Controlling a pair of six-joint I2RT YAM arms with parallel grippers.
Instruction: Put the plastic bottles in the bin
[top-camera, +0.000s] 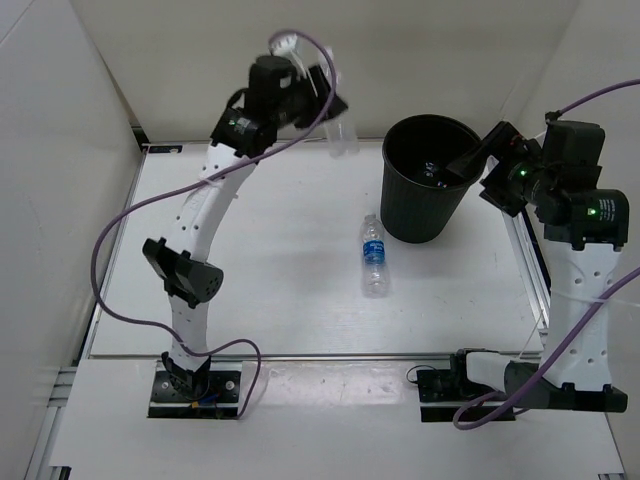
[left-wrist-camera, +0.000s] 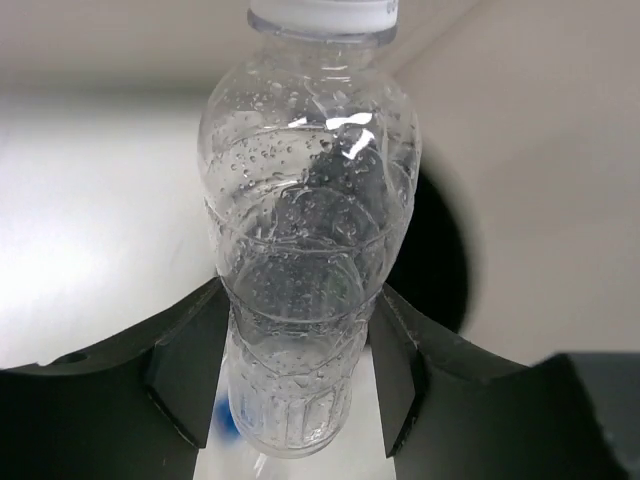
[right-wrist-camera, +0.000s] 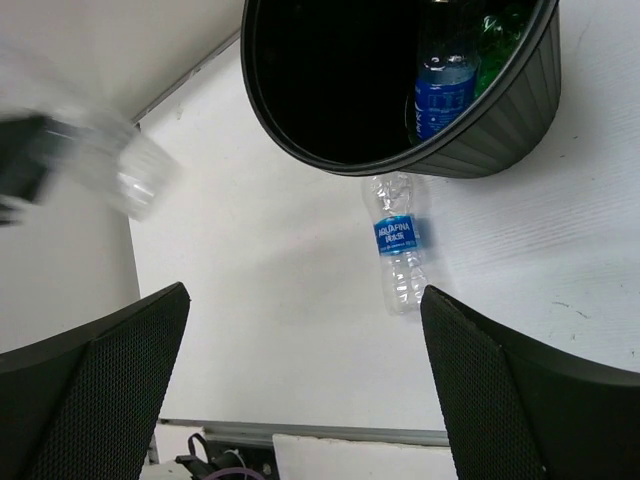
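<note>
- Left wrist view: the plain clear bottle (left-wrist-camera: 305, 260) was ribbed, thin-walled plastic. Droplets beaded its inner surface and a white cap sat at the top of the frame.
- The left gripper (left-wrist-camera: 295, 385) had its two black fingers (left-wrist-camera: 190, 375) pressed against the bottle's lower body, one on each side, pinching it.
- Top external view: the same bottle (top-camera: 342, 135) hung from the left gripper (top-camera: 325, 100) above the far part of the white table (top-camera: 250, 270), to the left of the bin (top-camera: 420, 215) and apart from it.
- The bin was round, black and ribbed on the outside, tapering toward its base, and stood at the far right of the table.
- A clear bottle with a blue label (top-camera: 373, 255) lay on its side on the table, just in front of the bin.
- The right gripper (top-camera: 470, 160) sat at the bin's right rim. From this view I could not tell how far its fingers were spread.
- Right wrist view: the right gripper (right-wrist-camera: 305, 390) showed fingers with meshed pads (right-wrist-camera: 90, 395) spread wide, with nothing between them.
- This view showed the inside of the bin (right-wrist-camera: 500, 130): a second blue-labelled bottle (right-wrist-camera: 443, 90) against the wall, with green plastic (right-wrist-camera: 505, 25) beside it.
- The lying bottle (right-wrist-camera: 400, 245) was just outside the rim.
</note>
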